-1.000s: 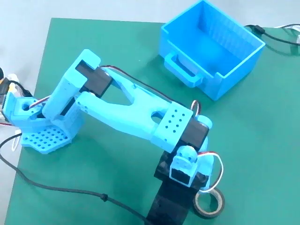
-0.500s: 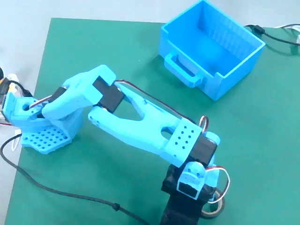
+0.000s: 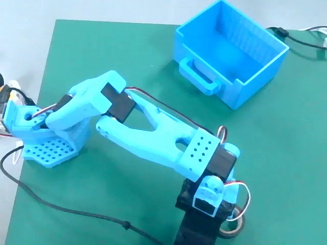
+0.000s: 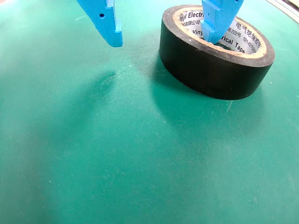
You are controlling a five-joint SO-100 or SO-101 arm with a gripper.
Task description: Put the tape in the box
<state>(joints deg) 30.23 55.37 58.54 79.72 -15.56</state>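
Note:
The tape [image 4: 210, 77] is a black roll with a pale printed core, lying flat on the green mat at the upper right of the wrist view. My gripper [image 4: 163, 42] is open. Its right blue finger [image 4: 218, 21] reaches down into the roll's core hole. Its left finger [image 4: 108, 25] stands well outside the roll to the left, above bare mat. In the fixed view only an edge of the tape [image 3: 238, 226] shows under the arm's wrist at the bottom. The blue box [image 3: 258, 71] stands open and empty at the top right, handle facing the arm.
The green mat [image 3: 286, 153] covers the table. The arm's base [image 3: 48, 148] sits at the mat's left edge. A black cable [image 3: 76, 212] runs along the lower left. More cables [image 3: 301, 41] lie behind the box at the top right.

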